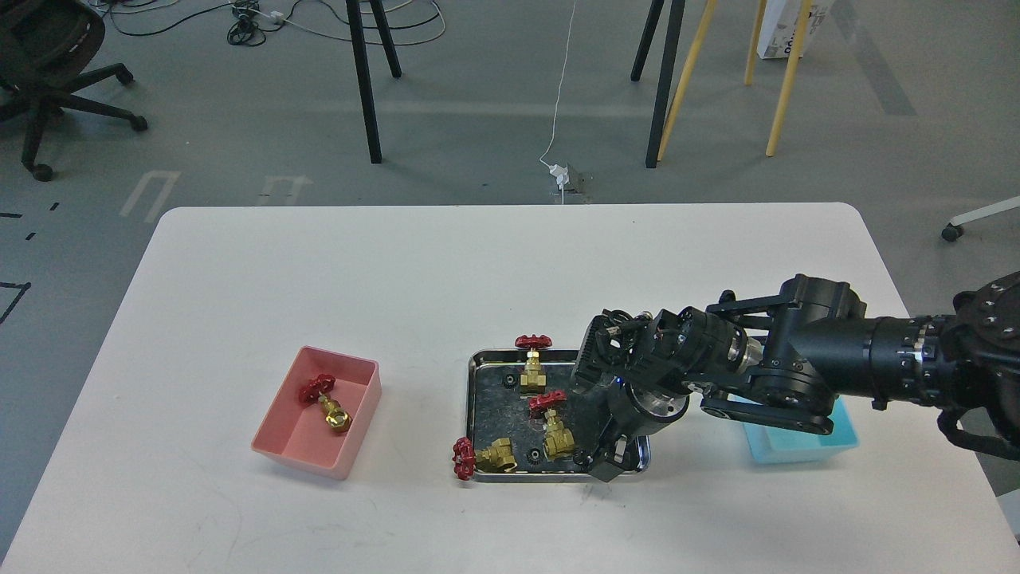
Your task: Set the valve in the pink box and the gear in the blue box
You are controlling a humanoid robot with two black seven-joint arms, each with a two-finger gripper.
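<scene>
Our right tool (pixel 603 464) hangs low over the near right corner of the steel tray (pixel 478 363), its dark fingers pointing down toward the tray floor. We see it end-on and black against the dark tray, so we cannot tell how far apart its fingers stand or whether anything is between them. Our left tool is out of view.

Just to the left of the tool lies one valve (pixel 555 424) inside the tray, red handwheel toward the far side. Further left, a second valve (pixel 483 457) lies tipped over the tray's near left rim. A third valve (pixel 532 360) lies at the far rim. Small black gears (pixel 533 455) lie on the tray floor near the tool.

Well to the left on the white surface (pixel 398 263) sits the pink box (pixel 351 434), with a fourth valve (pixel 327 402) lying inside it. To the right of the tool, largely hidden under our arm, sits the blue box (pixel 805 446).
</scene>
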